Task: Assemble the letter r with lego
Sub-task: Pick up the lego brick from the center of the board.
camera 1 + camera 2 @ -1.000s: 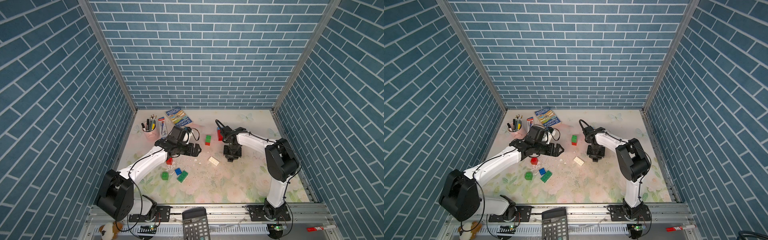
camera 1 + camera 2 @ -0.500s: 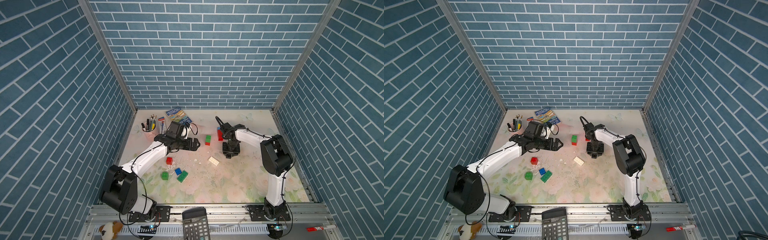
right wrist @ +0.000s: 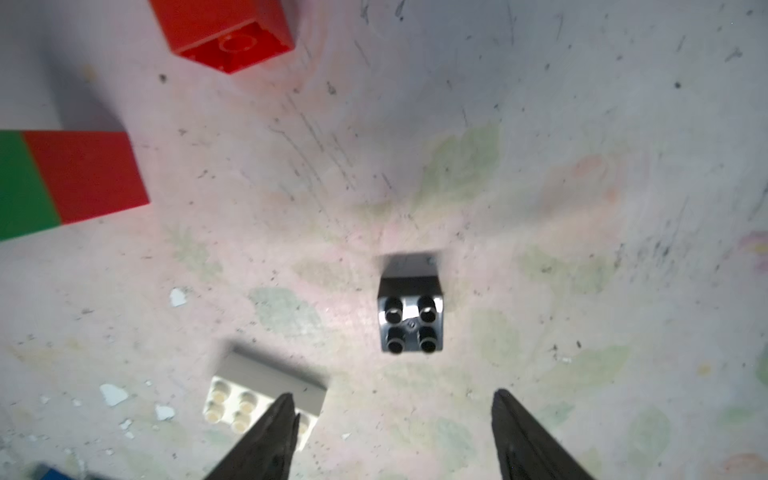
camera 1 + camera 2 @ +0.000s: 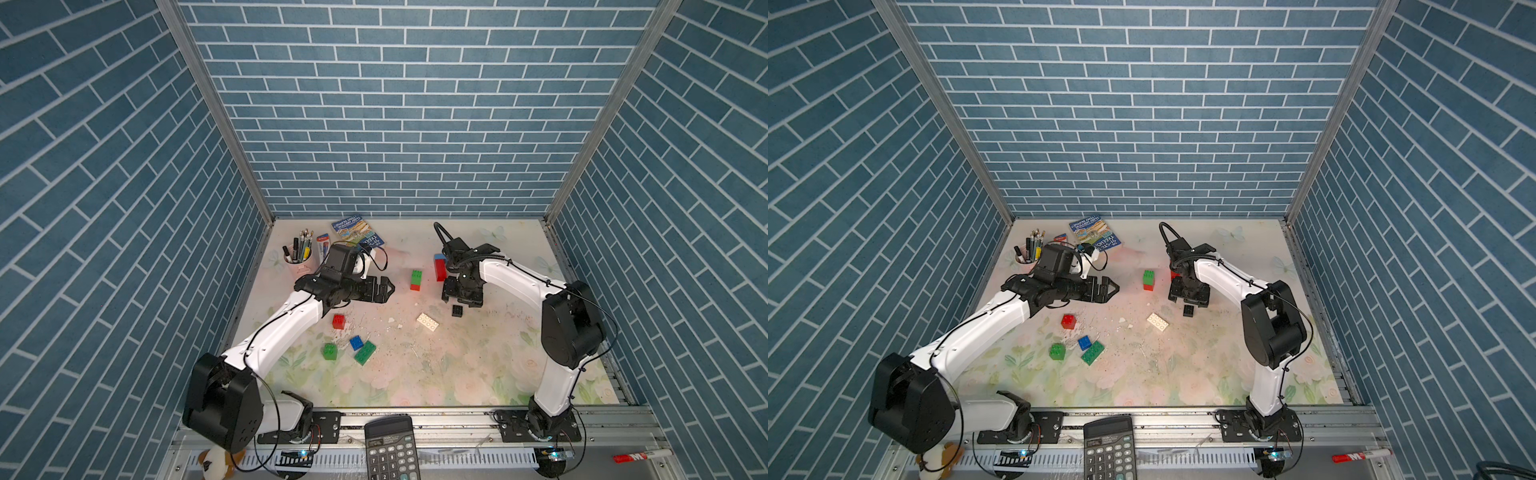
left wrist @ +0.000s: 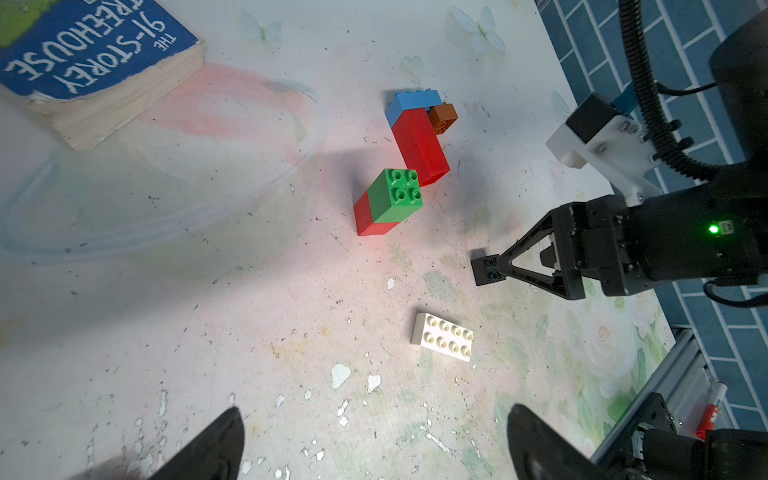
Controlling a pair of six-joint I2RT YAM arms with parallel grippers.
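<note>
Black brick (image 3: 411, 320) loose beneath spread right gripper (image 3: 395, 397), open mat (image 3: 582, 166) around; left gripper (image 5: 374, 411) likewise spread, mid-table.

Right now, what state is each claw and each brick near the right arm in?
black brick, studs up, not gripped.
right claw, open, above the black brick.
left claw, open, empty.
white brick, flat, studs up, loose.
green-on-red stack, joined, upright.
red-blue-brown piece, joined, lying on its side.
</note>
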